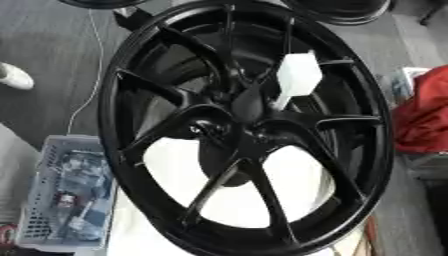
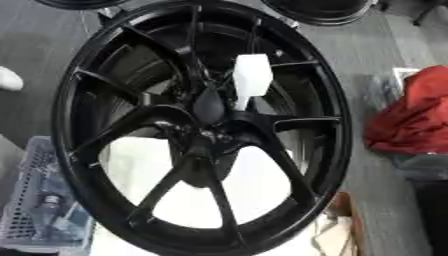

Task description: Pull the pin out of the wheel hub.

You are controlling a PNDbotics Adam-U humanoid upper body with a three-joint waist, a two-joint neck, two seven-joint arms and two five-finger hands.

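Black wheel (image 1: 245,125) lying flat; white pin (image 1: 296,77) sticking out just above hub (image 1: 249,131). Hands not showing: state untellable.

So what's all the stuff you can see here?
wheel: one, black, lying flat in the middle, filling most of the view
pin: one, white, sticking out of the wheel just above its centre
basket: one, pale grey, lower left, with small things inside
cloth: one, red, at the right edge
cable: one, white, on the grey floor upper left
shoe: one, white, left edge
other wheels: parts of two, black, along the top edge
robot's hands: none in view
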